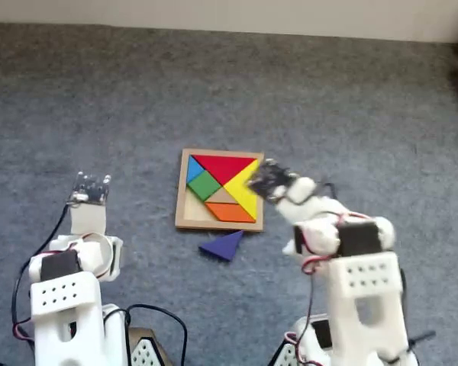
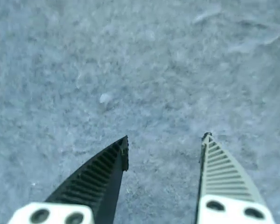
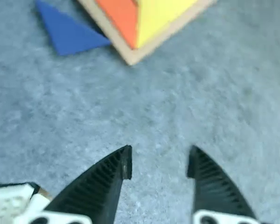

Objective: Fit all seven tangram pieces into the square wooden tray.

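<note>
Grey carpet-like fabric covers your worktop, with a pale wall strip along the far edge. At its centre lies the square wooden tray, flat on the fabric between the two arms and a little ahead of them. Inside it you have a red triangle along the far side, a yellow triangle against the right side, a small blue triangle in the far left corner, a green square next to it, and an orange piece along the near side. A tan patch sits among them; you cannot tell whether it is a piece or bare wood. One purple-blue triangle lies loose on the fabric just beside the tray's near edge. Your right end effector hangs by the tray's near right corner with its fingers parted and nothing between them. Your left end effector is well apart to the left of the tray, over bare fabric, its fingers also spread wide and holding nothing.
</note>
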{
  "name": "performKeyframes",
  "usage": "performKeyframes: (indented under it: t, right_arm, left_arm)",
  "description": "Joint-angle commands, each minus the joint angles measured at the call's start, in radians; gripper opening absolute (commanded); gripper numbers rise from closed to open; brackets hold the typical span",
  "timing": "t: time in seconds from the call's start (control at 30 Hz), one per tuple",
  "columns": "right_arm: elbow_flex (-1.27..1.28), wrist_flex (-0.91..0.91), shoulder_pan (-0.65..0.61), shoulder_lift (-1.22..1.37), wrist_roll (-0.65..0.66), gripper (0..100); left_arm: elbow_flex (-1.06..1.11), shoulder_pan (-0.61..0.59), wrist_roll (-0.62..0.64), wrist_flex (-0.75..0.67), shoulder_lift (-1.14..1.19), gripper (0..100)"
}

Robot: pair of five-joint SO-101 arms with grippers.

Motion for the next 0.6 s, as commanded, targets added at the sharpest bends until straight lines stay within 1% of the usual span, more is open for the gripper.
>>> performKeyframes:
  t: [0.0, 0.1, 0.27, 0.37, 0.47, 0.57]
  right_arm:
    - [-0.059, -0.001, -0.153, 0.068, 0.064, 30.7]
    - [-0.054, -0.002, -0.282, 0.122, 0.12, 31.0]
    - [-0.061, -0.007, -0.443, 0.252, 0.129, 31.0]
    - [-0.061, -0.056, -0.487, 0.337, 0.129, 31.0]
    - [-0.061, -0.142, -0.498, 0.404, 0.133, 31.0]
    - [-0.061, -0.196, -0.498, 0.456, 0.198, 31.0]
  left_arm:
    - [0.001, -0.062, 0.009, -0.025, -0.015, 24]
    - [0.002, -0.084, 0.009, -0.021, -0.015, 24]
    - [0.004, -0.087, 0.009, -0.023, -0.015, 24]
    - [0.005, -0.094, 0.009, -0.023, -0.013, 24]
    - [0.005, -0.131, 0.009, -0.026, -0.012, 24]
    - [0.005, -0.142, 0.009, -0.026, -0.012, 24]
